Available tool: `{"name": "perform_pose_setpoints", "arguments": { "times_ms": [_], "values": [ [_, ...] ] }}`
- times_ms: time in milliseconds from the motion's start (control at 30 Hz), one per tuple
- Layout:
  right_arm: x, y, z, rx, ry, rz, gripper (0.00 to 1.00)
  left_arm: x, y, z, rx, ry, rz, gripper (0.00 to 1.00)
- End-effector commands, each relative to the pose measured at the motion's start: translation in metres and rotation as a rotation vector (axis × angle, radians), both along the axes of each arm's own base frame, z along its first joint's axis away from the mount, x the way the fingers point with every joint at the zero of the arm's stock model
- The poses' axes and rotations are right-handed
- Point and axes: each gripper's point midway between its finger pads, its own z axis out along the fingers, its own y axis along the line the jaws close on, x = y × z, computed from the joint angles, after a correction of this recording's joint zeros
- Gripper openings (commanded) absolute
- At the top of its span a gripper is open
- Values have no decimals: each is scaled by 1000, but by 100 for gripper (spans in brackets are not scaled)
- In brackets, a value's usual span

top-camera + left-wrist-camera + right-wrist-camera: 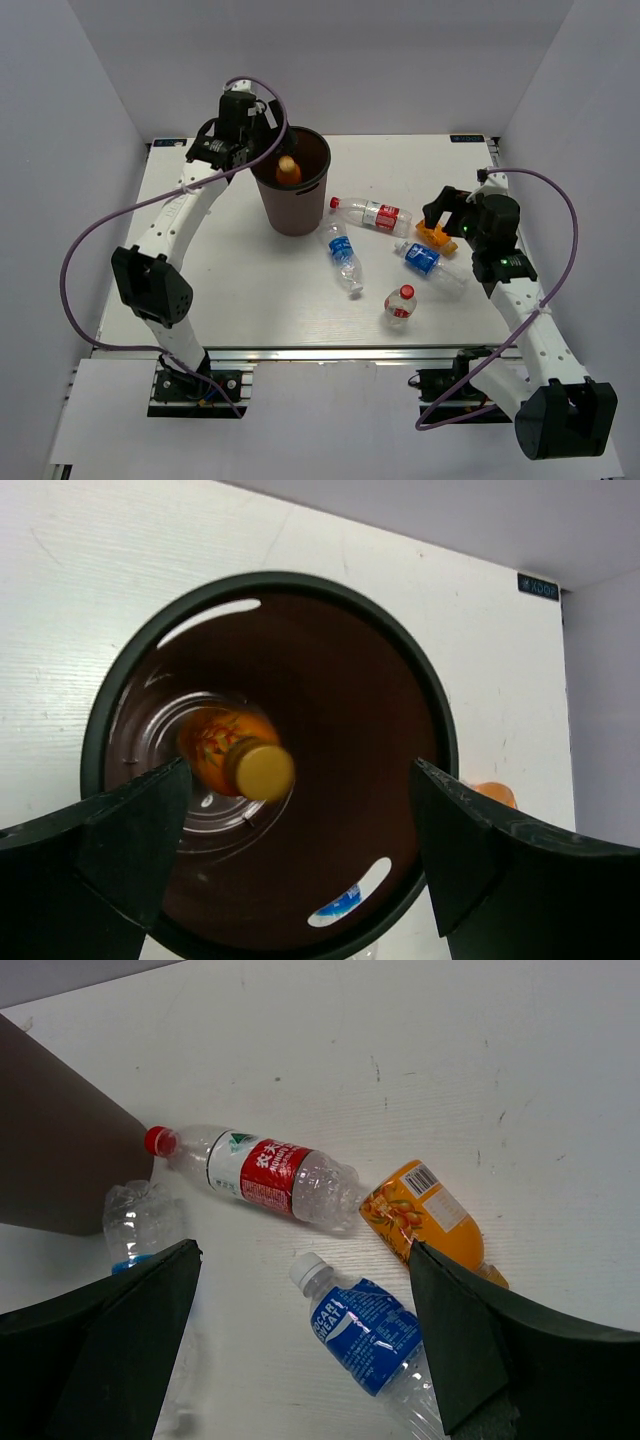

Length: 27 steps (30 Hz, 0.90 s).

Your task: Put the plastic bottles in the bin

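One of six being binned: small orange plastic bottle (235, 758) is falling into the bin, gold cap up; five more on the table.
Left gripper (300, 840): hangs steeply tilted over the bin mouth, jaws wide, nothing between them; parked there so a drop lands inside, I judge.
Bin: round dark brown plastic bin (296, 212), upright, far side left of centre, handle slots in rim; within the left arm's reach, so that arm likely does the drops.
Blue-label bottle: clear crumpled bottle with blue label (343, 258), lying flat just right of the bin's foot.
Red-cap bottle: clear bottle with red label and red cap (370, 214), lying, cap toward the bin, near it; contact unclear.
Front bottle: second red-label bottle (400, 305), toward the near edge, looks upright, apart from the rest.
White-cap bottle: second blue-label bottle (425, 260), lying flat.
Orange bottle on table: second orange bottle (430, 1215), flat, barcode up, just beside the red-cap bottle's base.
Right gripper (300, 1350): jaws wide, empty, hovers above the orange and white-cap bottles; probably lining up a pick.
Surface: white table (230, 290), matte, scuffed and specked.
Room: pale plain wall panels (400, 60) on three sides; purple cables (75, 260) loop off both arms.
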Motion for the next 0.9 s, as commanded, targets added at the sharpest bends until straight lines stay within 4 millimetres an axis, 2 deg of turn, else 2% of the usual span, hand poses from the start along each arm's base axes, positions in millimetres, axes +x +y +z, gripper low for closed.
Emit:
{"name": "perform_pose_setpoints", "arguments": {
  "times_ms": [0,33,100,133,200,233,267,300,333,367,400,433,467,533,567,733,767,800,867],
  "values": [
    [3,0,15,-10,-34,6,89,-6,-1,55,-14,-122,12,98],
    [3,0,14,-9,-36,9,89,-11,-11,64,-26,-145,-8,98],
    [2,1,16,-7,-43,10,89,-18,-18,69,-29,-160,-15,98],
    [1,1,16,-6,-46,10,89,-29,-26,69,-26,-163,-33,98],
    [1,-1,14,-6,-41,2,89,-41,-30,59,-1,-147,-18,98],
    [2,-2,15,-9,-44,-8,89,-56,-37,63,-7,-158,-32,98],
    [2,-4,15,-11,-41,-14,89,-66,-38,32,20,-97,-26,98],
    [1,-5,14,-13,-39,-21,89,-74,-41,22,2,-73,-5,98],
    [2,-11,13,-23,-39,-53,89,-89,-62,18,-25,-88,-51,98],
    [2,-12,15,-23,-48,-63,89,-105,-69,18,-55,-99,-70,98],
    [2,-14,15,-22,-50,-74,89,-118,-77,-18,-52,-39,-82,98],
    [1,-16,16,-22,-54,-86,89,-136,-102,-25,-73,-35,-150,98],
    [1,-17,16,-19,-58,-90,89,-143,-114,-49,-61,20,-167,98],
    [0,-18,15,-16,-56,-102,89,-161,-135,-80,-8,99,-214,98],
    [-1,-19,15,-9,-56,-112,89,-161,-142,-107,28,160,-204,98],
    [-2,-20,15,-4,-56,-122,89,-166,-170,-160,66,239,-236,98],
    [-2,-20,15,-1,-55,-121,89,-165,-172,-168,64,256,-220,98],
    [-2,-19,15,1,-57,-118,89,-164,-174,-185,82,284,-215,98],
    [-3,-19,15,3,-52,-118,89,-159,-175,-196,82,299,-177,98]
  ]
}}
